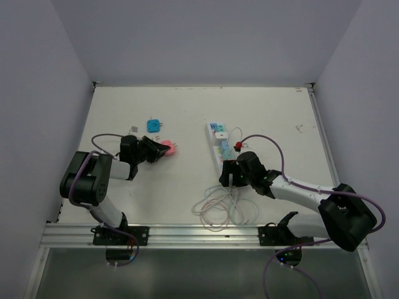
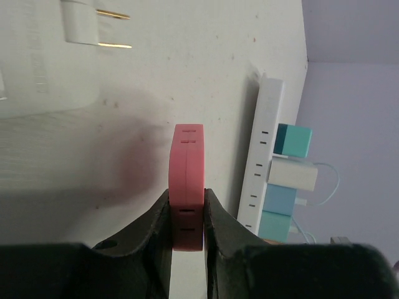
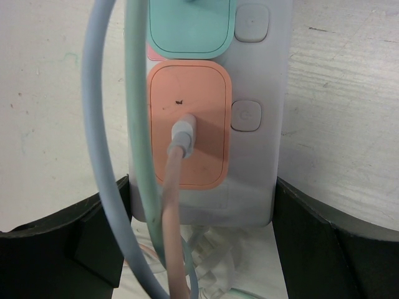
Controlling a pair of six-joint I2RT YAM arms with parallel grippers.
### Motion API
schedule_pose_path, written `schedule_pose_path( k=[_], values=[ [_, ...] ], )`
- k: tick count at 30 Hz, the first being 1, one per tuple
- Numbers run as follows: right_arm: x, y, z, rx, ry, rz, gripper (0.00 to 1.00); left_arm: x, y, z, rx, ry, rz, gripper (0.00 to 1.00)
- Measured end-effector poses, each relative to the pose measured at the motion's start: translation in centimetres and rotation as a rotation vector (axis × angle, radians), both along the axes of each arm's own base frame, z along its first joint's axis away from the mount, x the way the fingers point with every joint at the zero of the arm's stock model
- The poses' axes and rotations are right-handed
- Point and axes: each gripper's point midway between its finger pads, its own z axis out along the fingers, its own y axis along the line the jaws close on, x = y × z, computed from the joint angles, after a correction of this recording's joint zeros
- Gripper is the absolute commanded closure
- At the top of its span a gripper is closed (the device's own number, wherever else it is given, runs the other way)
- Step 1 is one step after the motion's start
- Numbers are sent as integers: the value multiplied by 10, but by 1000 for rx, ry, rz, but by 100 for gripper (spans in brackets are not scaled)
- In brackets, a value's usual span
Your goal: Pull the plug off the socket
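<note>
Pink plug (image 2: 187,168), a flat rounded plastic block with slotted faces, is clamped edge-on between the fingers of the left end effector (image 2: 187,208). It sits left of the table's (image 1: 268,118) centre, well apart from the socket (image 3: 252,174). The socket lies just right of centre, its long axis running from far edge to near edge. The right end effector (image 3: 199,208) stands wide and holds the socket. Its fingers flank the socket's near end.

By this layout the pink plug is already free, so the step in hand is judged to be setting it down. The left fingers should part only once the plug rests flat on the table, since a narrow edge may tip. The right fingers should stay closed on the socket's long sides as a brace. Any further pull should run straight along the prongs, because the smooth, light casing would slide or lift.

A salmon plug (image 3: 199,112) and a teal plug (image 3: 190,28) remain seated, both matte rounded rectangles. The socket body is glossy white with soft square buttons (image 3: 246,116). Thin flexible cords (image 1: 218,208) coil loosely toward the near edge and could snag. The table surface is off-white, faintly scuffed and speckled.
</note>
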Motion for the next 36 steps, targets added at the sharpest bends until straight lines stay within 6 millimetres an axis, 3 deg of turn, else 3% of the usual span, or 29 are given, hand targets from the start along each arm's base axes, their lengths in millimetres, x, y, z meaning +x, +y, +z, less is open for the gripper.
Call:
schedule_pose_path(
  k=[4, 7, 15, 19, 23, 29, 33, 35, 36],
  values=[
    [0, 0, 0, -1, -1, -1, 100, 2, 22, -7, 23, 24, 20, 78],
    [0, -1, 0, -3, 0, -3, 100, 10, 51, -6, 22, 23, 76, 78],
    [0, -2, 0, -5, 2, -4, 100, 49, 128, 17, 15, -37, 247, 77],
    [0, -2, 0, -4, 1, -4, 100, 66, 147, 11, 21, -34, 279, 74],
    [0, -2, 0, -5, 1, -3, 100, 77, 153, -9, 21, 6, 284, 70],
    [-1, -2, 0, -8, 1, 0, 100, 83, 157, -21, 22, 25, 284, 51],
    [-1, -3, 0, -17, 0, 7, 100, 84, 157, -17, 20, 16, 283, 24],
    [-1, -4, 0, -21, 1, 12, 100, 86, 158, -9, 25, -2, 281, 16],
    [-1, -4, 0, -23, 0, 14, 100, 85, 159, -6, 32, -3, 288, 6]
  ],
)
